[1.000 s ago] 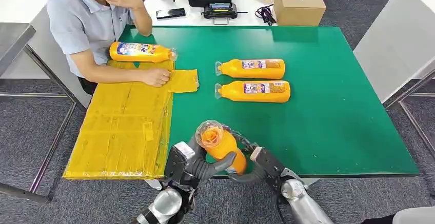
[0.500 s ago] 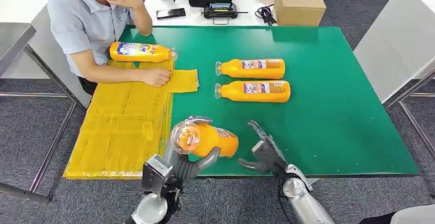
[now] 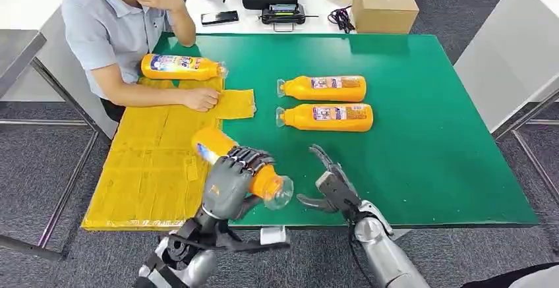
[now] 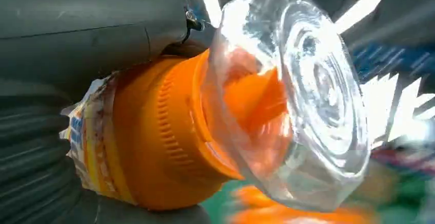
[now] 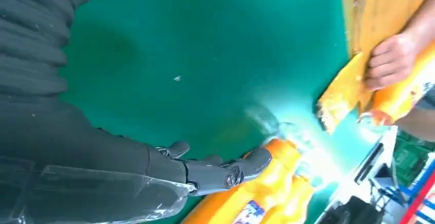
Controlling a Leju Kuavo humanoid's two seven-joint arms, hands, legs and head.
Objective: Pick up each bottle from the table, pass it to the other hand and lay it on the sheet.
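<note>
Four bottles: left hand [image 3: 231, 181] fingers grasp one bottle [image 3: 242, 167]; right hand [image 3: 333, 186] fingers released.

The head view looks forward and down from high over the green table [image 3: 428, 156]; the left wrist view sits close behind a held bottle's cap [image 4: 287, 96]; the right wrist view shares that table [image 5: 205, 44].

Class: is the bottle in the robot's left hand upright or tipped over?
Tipped: the left hand holds the bottle slanted, clear cap toward the robot.
</note>
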